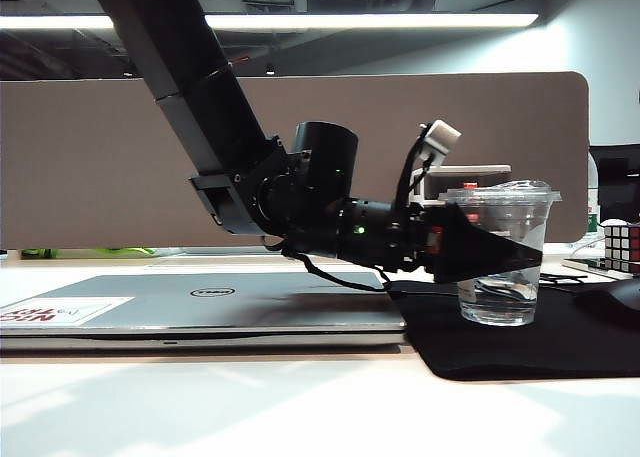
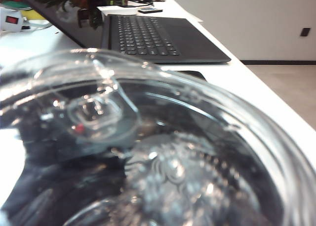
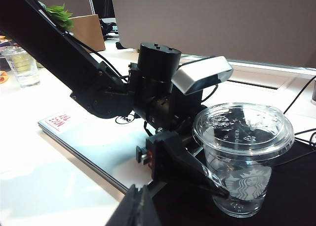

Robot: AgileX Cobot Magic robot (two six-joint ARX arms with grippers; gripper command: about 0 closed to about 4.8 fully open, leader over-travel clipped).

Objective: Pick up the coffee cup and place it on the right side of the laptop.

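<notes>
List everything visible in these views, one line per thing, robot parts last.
coffee cup: one, clear with clear lid, standing on the black mat right of the laptop
laptop: one, silver-grey, closed, flat on the table, left of the cup
black mat: one, black, under the cup
Rubik's cube: one, multicoloured, far right edge
second plastic cup: one, clear, far side of the table in the right wrist view
open black laptop: one, black, on the next desk beyond
left gripper: one, black, jaws open on either side of the cup
right gripper: one, black, jaws shut, at the bottom of the right wrist view
</notes>
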